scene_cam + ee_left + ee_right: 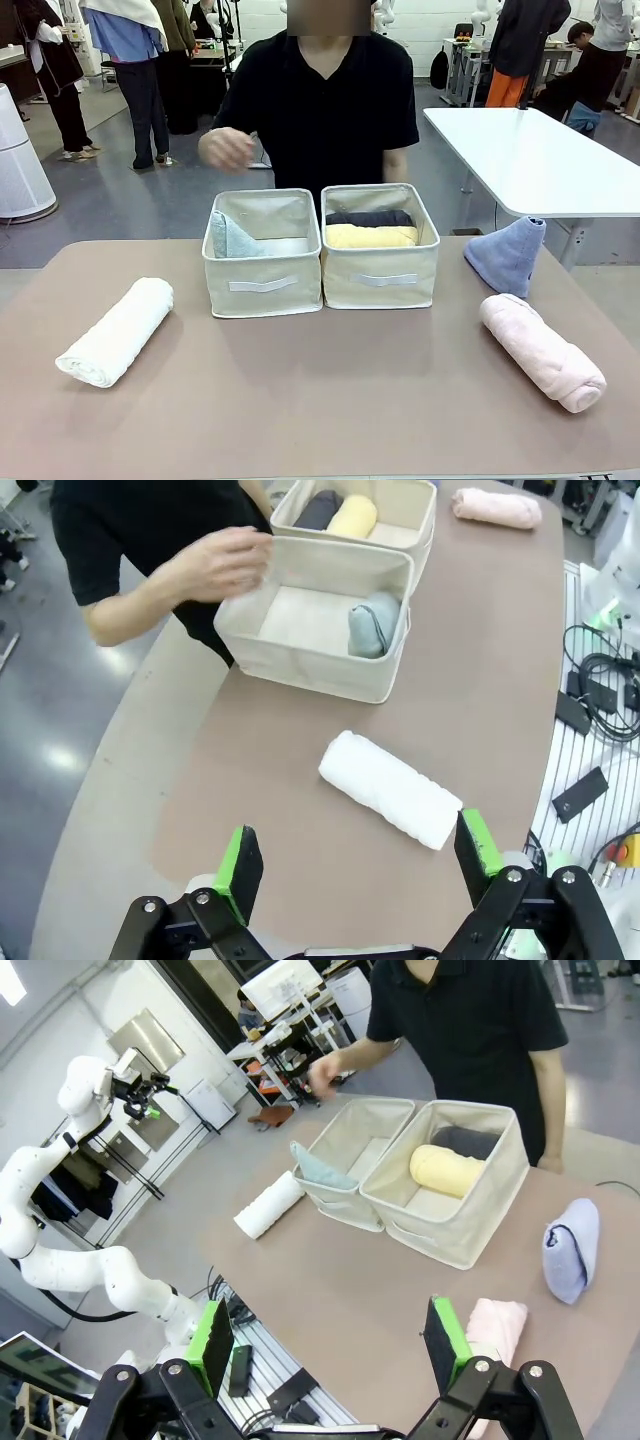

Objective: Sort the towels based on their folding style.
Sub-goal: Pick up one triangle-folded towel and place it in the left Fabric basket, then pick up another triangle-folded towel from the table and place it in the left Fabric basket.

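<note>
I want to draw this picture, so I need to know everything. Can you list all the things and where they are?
Rolled towels: four; white towel at the left of the table, pink towel at its right, yellow towel and dark grey towel inside the right bin.
Cone towels: two; teal towel inside the left bin, blue towel on the table behind the pink one.
Bins: two, beige, side by side mid-table.
Table: brownish, with a white one behind it at the right.
Person's hand: one, raised behind the left bin.
Tools: two, black with green pads; both open, well above table height.
</note>
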Robot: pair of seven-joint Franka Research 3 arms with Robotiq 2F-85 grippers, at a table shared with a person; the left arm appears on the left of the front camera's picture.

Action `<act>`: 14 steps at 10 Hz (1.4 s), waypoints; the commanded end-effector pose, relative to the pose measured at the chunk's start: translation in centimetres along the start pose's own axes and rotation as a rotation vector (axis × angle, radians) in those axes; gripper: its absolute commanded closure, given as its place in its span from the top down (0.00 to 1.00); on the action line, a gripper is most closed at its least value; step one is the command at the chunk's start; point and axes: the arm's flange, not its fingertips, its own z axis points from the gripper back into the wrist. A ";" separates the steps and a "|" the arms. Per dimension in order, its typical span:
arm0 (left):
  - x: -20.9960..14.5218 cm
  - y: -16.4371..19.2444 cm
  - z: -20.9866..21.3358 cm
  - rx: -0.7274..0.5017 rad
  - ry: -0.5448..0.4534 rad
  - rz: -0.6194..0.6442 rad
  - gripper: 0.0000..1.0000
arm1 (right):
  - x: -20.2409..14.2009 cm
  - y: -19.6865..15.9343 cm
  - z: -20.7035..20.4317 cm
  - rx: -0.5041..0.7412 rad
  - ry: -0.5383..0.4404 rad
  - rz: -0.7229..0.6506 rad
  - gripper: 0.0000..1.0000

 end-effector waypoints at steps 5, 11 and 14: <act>-4.1 -1.0 -0.2 -0.010 -0.062 0.035 1.00 | 0.1 0.0 -0.2 0.022 -0.013 0.015 1.00; -3.6 -0.2 -0.1 -0.013 -0.038 0.038 1.00 | 0.1 0.0 -0.2 0.022 -0.013 0.015 1.00; -3.6 -0.2 -0.1 -0.013 -0.038 0.038 1.00 | 0.1 0.0 -0.2 0.022 -0.013 0.015 1.00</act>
